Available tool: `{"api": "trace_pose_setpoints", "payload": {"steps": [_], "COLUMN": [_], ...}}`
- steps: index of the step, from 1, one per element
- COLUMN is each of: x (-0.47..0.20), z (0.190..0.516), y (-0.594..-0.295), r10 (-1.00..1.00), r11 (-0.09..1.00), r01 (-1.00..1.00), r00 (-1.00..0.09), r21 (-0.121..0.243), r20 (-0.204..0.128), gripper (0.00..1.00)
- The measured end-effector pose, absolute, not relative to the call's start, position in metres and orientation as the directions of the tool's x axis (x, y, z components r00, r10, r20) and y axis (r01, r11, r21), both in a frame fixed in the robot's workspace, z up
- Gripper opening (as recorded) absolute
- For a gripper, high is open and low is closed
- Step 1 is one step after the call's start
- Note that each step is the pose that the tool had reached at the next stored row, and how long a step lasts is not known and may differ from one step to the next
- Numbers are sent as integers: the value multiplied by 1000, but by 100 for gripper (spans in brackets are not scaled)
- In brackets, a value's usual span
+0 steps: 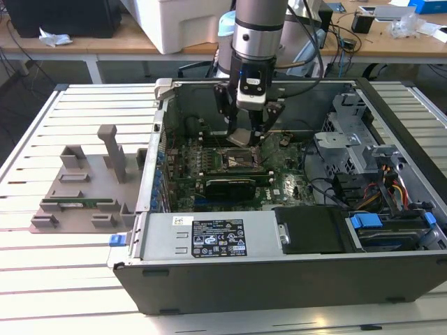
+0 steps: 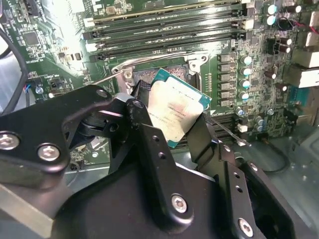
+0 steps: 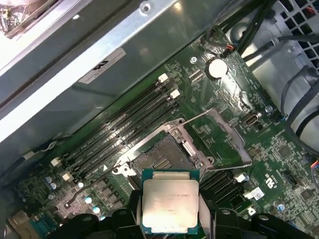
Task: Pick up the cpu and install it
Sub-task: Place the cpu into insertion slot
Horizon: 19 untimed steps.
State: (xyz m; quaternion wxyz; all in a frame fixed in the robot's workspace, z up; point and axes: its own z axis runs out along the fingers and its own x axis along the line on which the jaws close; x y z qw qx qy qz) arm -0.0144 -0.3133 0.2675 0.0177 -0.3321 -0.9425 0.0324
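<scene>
The cpu [image 1: 241, 137] is a flat square chip with a silver-grey top and a thin green rim. My gripper [image 1: 244, 135] is shut on it by two opposite edges. It hangs inside the open computer case, just above the motherboard's bare socket [image 1: 234, 160]. In the first wrist view the cpu [image 3: 169, 201] sits between the black fingers [image 3: 130, 215], beside the socket [image 3: 158, 159], whose metal frame [image 3: 222, 133] is swung open. In the second wrist view the cpu [image 2: 177, 107] hangs tilted over the socket [image 2: 144, 77], apart from it.
A grey fixture tray [image 1: 77, 188] with upright posts lies outside the case, on the exterior view's left. Inside the case, memory slots [image 3: 124, 132] flank the socket. A power supply [image 1: 209, 239] fills the case's near side, and a drive cage with cables [image 1: 356, 150] stands on the exterior view's right.
</scene>
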Motion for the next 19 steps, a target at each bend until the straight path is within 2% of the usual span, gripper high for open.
{"api": "trace_pose_setpoints", "payload": {"steps": [19], "x": [-14], "z": [267], "y": [-313], "r10": [763], "r11": [644], "r01": [761], "r00": [-646], "r21": [-78], "r20": [7], "gripper": [55]}}
